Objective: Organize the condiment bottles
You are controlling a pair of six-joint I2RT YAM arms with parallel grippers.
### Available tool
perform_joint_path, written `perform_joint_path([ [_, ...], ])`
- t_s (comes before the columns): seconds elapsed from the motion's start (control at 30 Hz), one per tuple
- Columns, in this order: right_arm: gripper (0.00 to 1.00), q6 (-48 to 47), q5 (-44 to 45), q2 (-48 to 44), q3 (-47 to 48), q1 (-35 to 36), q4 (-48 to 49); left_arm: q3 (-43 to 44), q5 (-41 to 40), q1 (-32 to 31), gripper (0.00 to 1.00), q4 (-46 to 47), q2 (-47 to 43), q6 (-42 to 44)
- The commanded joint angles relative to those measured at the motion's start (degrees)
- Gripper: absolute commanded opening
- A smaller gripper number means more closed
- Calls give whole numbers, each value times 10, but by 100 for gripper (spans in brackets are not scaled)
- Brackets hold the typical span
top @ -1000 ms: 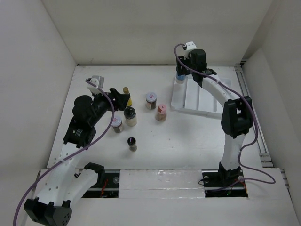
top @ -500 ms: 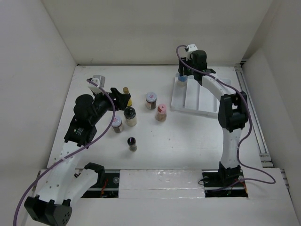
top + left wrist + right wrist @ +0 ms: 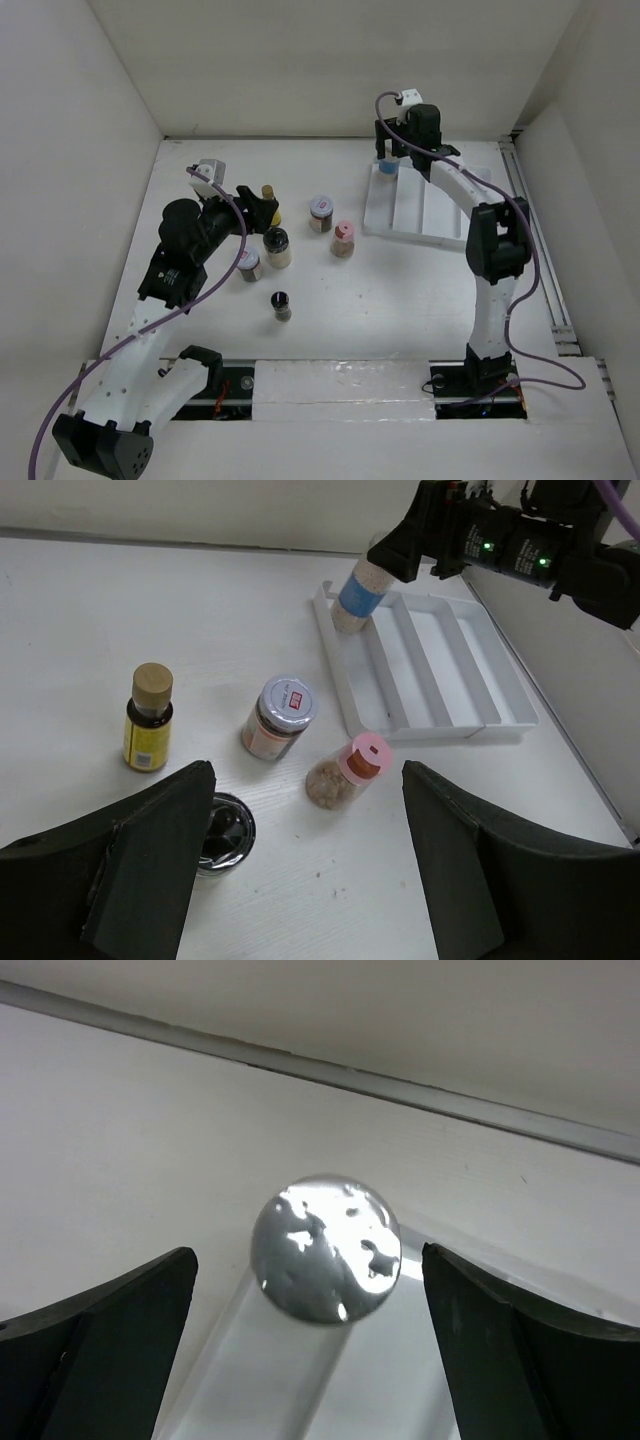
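my right claw point(image 3: 308, 1258) hangs open around the blue-banded bottle point(image 3: 357, 592) standing in the tray point(image 3: 432, 672), left slot, so placing looks done and next i must lift straight off.

**Where things sit on the desk**

I see the divided tray point(image 3: 430, 208) at the far right of the desk point(image 3: 400, 300), with one bottle point(image 3: 387, 167) in its leftmost compartment, at the far end. Left of the tray, the slim bottle point(image 3: 270, 203) stands farthest back. The middle jar point(image 3: 321, 212) is to its right, and the shaker point(image 3: 343, 239) sits nearer me. The tall jar point(image 3: 277, 247) and short jar point(image 3: 249, 264) stand side by side, possibly touching. The smallest bottle point(image 3: 282, 306) stands alone, nearest.
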Motion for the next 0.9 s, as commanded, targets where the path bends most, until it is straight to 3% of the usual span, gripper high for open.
perform_joint_path([
  [0.0,100,-3,29,-101,-30,13,30,3,7,-2,71,24,-2,0],
  [0.17,98,-1,13,-210,-153,86,72,3,-17,-2,71,24,-9,0],
  [0.33,94,12,-47,-234,-235,163,77,3,-18,-2,71,18,-9,0],
  [0.47,98,18,-71,-207,-218,201,8,3,-18,-2,71,18,-9,0],
  [0.87,100,17,-77,-81,-121,222,-49,-2,-12,-2,71,18,-20,0],
])
